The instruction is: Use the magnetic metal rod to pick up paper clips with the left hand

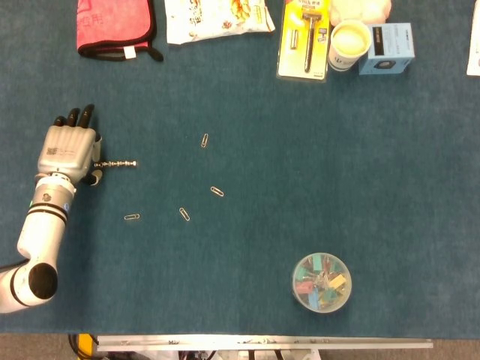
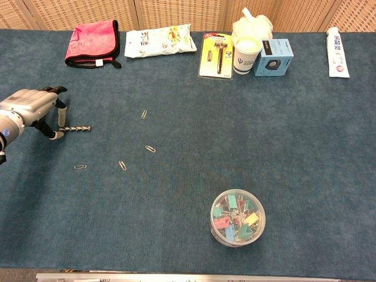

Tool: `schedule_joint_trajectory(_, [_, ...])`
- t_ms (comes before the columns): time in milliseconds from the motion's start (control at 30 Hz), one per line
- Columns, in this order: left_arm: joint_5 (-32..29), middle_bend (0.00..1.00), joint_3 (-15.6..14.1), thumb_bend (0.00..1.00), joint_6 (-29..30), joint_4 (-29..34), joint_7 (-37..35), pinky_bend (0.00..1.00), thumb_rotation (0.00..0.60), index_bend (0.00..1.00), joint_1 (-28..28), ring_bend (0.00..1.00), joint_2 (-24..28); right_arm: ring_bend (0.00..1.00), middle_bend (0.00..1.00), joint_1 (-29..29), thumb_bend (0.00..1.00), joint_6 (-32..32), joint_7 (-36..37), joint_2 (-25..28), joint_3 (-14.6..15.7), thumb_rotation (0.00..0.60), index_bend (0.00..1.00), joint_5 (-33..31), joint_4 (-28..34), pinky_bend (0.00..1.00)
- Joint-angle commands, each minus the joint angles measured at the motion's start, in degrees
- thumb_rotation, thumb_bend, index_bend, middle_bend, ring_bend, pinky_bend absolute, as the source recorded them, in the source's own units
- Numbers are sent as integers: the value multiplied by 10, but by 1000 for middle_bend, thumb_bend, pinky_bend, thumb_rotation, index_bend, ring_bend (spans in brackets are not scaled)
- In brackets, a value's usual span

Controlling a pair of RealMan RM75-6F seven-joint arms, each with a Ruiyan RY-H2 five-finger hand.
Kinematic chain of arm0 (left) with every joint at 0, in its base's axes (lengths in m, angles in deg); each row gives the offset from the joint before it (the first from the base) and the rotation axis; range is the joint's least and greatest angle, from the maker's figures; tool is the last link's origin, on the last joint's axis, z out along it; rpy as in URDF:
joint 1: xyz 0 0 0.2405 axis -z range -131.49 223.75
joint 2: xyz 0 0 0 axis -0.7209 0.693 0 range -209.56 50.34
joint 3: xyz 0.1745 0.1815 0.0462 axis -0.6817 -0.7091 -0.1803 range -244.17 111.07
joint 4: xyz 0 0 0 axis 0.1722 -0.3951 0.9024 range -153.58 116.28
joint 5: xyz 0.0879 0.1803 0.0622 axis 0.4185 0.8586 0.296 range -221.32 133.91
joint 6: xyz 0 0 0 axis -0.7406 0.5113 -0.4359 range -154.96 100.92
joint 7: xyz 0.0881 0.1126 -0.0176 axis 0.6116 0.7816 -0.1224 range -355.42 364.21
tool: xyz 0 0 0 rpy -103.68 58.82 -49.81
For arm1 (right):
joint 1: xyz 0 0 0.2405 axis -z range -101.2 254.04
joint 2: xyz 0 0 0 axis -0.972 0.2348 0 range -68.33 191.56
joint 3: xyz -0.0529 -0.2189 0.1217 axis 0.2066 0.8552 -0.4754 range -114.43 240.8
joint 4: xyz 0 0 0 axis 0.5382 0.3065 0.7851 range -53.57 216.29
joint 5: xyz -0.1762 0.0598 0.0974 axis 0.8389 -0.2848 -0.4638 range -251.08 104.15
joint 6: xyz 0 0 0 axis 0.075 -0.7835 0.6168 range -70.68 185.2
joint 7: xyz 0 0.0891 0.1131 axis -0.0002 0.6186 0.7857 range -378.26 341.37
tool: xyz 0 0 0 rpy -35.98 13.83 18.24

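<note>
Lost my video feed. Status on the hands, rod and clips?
Left hand at rod, grip unconfirmed. Right hand not in view. Four paper clips loose on table, none on rod. Path clear.

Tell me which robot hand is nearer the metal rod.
Left. The left robot hand is at the metal rod, fingers at its near end. The right robot hand appears in neither view.

Teal table; pink cloth; silver paper clips; grey hand.
</note>
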Motion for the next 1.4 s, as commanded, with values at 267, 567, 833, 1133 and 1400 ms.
schedule_joint_trajectory(267, [-7, 0, -4, 268, -3, -7, 4, 132, 600, 527, 4, 0, -3, 175, 195, 0, 118, 1, 0, 0, 0, 600, 198, -1, 0, 310])
schedule_joint_trajectory(567, [-14, 0, -7, 324, -8, -11, 6, 132, 600, 522, 8, 0, -4, 175, 195, 0, 117, 1, 1, 0, -1, 600, 198, -2, -1, 310])
schedule_joint_trajectory(833, [-23, 0, -11, 357, -12, -11, 11, 132, 600, 522, 12, 0, -3, 175, 195, 0, 117, 1, 2, 0, 0, 600, 198, -1, -1, 310])
schedule_joint_trajectory(1133, [-21, 0, -15, 358, -1, 3, 15, 132, 600, 528, 11, 0, 4, 175, 195, 1, 117, -1, 4, 1, -1, 600, 198, 0, -1, 310])
schedule_joint_trajectory(1400, [11, 0, -23, 358, 41, 62, 28, 132, 600, 529, 5, 0, 29, 175, 195, 1, 118, -1, 4, 1, 0, 600, 198, 2, -1, 310])
